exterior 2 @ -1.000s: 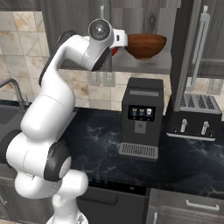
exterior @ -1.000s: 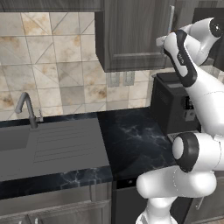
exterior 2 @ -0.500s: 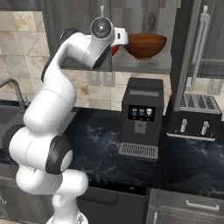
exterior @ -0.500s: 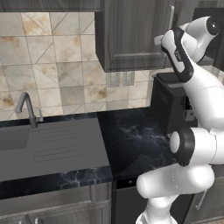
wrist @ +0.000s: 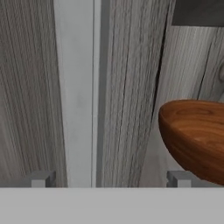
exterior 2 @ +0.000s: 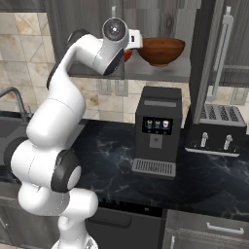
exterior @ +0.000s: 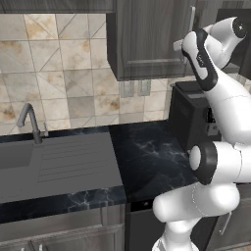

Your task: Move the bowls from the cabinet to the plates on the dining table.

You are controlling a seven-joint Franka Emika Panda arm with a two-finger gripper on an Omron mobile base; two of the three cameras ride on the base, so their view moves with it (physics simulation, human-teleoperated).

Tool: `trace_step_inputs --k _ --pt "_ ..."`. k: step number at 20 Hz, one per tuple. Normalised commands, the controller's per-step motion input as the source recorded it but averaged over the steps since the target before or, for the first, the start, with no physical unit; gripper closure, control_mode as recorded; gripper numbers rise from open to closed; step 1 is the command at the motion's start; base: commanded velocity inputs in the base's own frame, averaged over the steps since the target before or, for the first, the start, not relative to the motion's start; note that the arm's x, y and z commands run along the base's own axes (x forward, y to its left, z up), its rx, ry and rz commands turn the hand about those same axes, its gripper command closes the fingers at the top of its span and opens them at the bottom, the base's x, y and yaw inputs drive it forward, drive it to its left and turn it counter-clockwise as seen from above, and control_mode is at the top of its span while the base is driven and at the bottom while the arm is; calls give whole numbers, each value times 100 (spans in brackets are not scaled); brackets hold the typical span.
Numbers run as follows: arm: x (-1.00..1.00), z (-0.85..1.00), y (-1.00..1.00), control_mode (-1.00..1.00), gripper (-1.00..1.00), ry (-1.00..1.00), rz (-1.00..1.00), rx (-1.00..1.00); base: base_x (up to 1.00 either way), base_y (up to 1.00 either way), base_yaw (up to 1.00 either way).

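step: reach for handle of cabinet's closed left door, to open it; nothing picked yet, plates + dining table out of frame.
gripper (wrist: pixel 109 178): jaws spread wide, empty; tips at bottom of hand view, facing the closed left cabinet door, its pale vertical handle (wrist: pixel 78 92) between them.
brown bowl (exterior 2: pixel 161 50): upright on cabinet shelf (exterior 2: pixel 160 74), near its front edge, just beside the hand; in hand view it sits off to one side, by one finger, not between jaws.
red bowl (exterior 2: pixel 127 54): on same shelf, mostly hidden behind wrist, only a sliver seen.
below shelf: coffee machine (exterior 2: pixel 156 130), toaster (exterior 2: pixel 215 130) on black counter (exterior 2: pixel 112 146).
next (judgement): close fingers on door handle, then pull door open. Risk: nudging bowl off shelf edge.
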Motion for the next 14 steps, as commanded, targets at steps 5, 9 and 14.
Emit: trace_step_inputs --k 5,9,14 --pt "32 0 7 -100 100 0 0 0 0 0 0" --pt "25 0 2 -100 100 0 0 0 0 0 0" --pt "-12 0 0 -100 100 -3 0 6 0 0 0"
